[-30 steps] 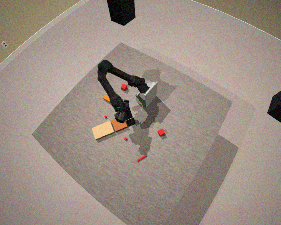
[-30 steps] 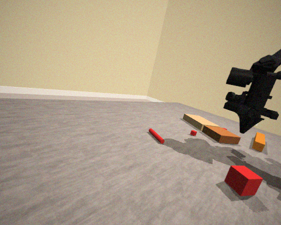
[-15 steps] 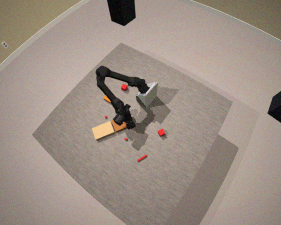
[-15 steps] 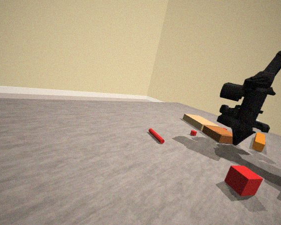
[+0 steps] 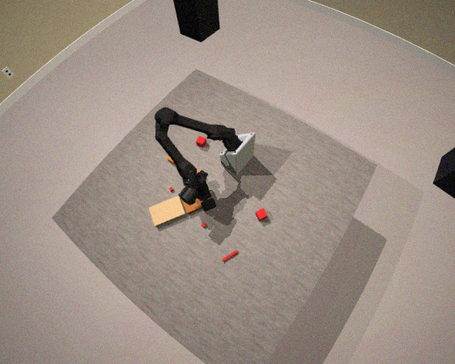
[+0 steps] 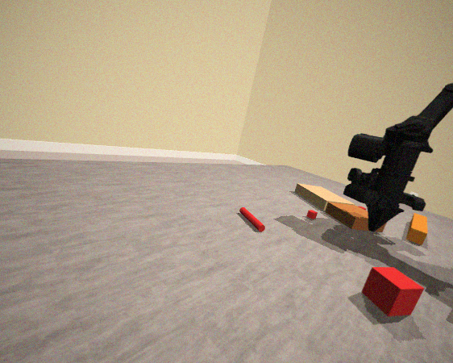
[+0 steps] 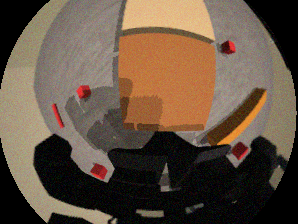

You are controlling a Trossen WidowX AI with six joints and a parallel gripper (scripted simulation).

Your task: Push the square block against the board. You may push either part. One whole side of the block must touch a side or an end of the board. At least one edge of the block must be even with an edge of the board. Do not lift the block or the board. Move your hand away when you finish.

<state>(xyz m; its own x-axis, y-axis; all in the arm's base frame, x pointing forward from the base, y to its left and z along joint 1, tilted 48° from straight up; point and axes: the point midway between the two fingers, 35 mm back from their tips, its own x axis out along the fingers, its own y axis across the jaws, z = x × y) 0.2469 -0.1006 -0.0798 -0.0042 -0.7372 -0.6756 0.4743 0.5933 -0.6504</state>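
The tan board (image 5: 167,211) (image 6: 323,194) (image 7: 167,15) lies flat on the floor. The brown-orange square block (image 5: 193,207) (image 6: 347,209) (image 7: 170,65) lies flat at its end, one side facing the board. They appear to touch; a thin dark line runs between them, and a tiny gap cannot be ruled out. Their long edges look nearly in line. My gripper (image 6: 373,229) (image 7: 161,128) is shut and empty, pointing down, with its tips low at the block's far end, opposite the board. Whether the tips touch the block cannot be told. The arm hides part of the block in the top view.
An orange bar (image 5: 170,159) (image 6: 417,227) (image 7: 245,120) lies beside the block. Small red cubes (image 5: 203,225) (image 5: 171,189) flank the two parts. Larger red cubes (image 5: 261,214) (image 6: 392,290) (image 5: 201,141) and a red rod (image 5: 230,256) (image 6: 252,219) lie farther off.
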